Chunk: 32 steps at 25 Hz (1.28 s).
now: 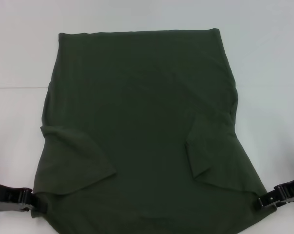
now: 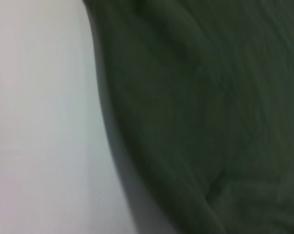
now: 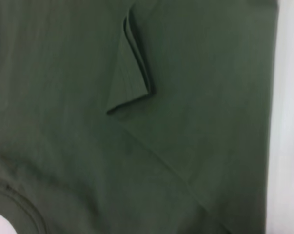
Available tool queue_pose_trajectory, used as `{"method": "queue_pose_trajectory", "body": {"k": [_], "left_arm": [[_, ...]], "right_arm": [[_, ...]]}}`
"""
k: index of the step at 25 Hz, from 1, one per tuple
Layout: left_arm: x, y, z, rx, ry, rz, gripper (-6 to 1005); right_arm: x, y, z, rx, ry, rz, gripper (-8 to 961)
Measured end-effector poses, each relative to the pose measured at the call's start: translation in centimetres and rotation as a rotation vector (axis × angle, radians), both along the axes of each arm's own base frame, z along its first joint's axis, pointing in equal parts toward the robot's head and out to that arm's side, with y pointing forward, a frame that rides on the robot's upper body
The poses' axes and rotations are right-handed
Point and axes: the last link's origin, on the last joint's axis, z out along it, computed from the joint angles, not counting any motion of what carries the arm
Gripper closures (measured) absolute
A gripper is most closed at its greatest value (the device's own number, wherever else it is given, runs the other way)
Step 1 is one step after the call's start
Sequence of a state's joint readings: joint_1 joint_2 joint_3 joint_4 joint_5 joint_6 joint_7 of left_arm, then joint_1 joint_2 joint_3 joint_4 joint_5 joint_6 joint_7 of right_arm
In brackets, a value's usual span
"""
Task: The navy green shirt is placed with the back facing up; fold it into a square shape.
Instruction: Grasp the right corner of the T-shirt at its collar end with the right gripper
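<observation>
Navy green shirt (image 1: 142, 131) flat on white table (image 1: 20, 48), both sleeves folded inward. L gripper (image 1: 33, 202) & R gripper (image 1: 264, 202) at near corners; L closed on cloth, R grip state can't tell.

Bare white table (image 1: 20, 53) on 3 sides of the navy green shirt (image 1: 142, 122).
</observation>
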<state>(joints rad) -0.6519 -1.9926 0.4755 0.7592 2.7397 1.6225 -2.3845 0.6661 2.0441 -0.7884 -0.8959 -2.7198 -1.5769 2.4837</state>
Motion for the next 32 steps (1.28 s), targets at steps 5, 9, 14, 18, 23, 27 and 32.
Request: {"method": "queue_pose_trajectory", "body": {"k": [5, 9, 14, 18, 23, 27, 32], "left_arm": [[-0.01, 0.02, 0.0, 0.001, 0.001, 0.001, 946], [0.03, 0.07, -0.01, 0.001, 0.002, -0.001, 946], [0.04, 0.08, 0.0, 0.002, 0.002, 0.0, 946], [0.04, 0.08, -0.01, 0.001, 0.003, -0.001, 946], [0.03, 0.09, -0.01, 0.001, 0.004, -0.001, 946], [0.03, 0.1, -0.02, 0.0, 0.005, -0.001, 946], [0.03, 0.1, 0.0, 0.002, 0.004, -0.001, 946]], "right_arm": [[0.05, 0.02, 0.1, 0.0, -0.002, 0.002, 152], [0.11, 0.06, 0.26, 0.002, -0.005, 0.003, 152], [0.16, 0.17, 0.33, 0.009, -0.008, 0.006, 152], [0.1, 0.19, 0.18, 0.008, -0.009, 0.009, 152], [0.07, 0.16, -0.13, 0.0, -0.018, 0.012, 152], [0.05, 0.15, -0.23, -0.002, -0.017, 0.012, 151], [0.13, 0.17, -0.23, 0.003, -0.02, 0.012, 151]]}}
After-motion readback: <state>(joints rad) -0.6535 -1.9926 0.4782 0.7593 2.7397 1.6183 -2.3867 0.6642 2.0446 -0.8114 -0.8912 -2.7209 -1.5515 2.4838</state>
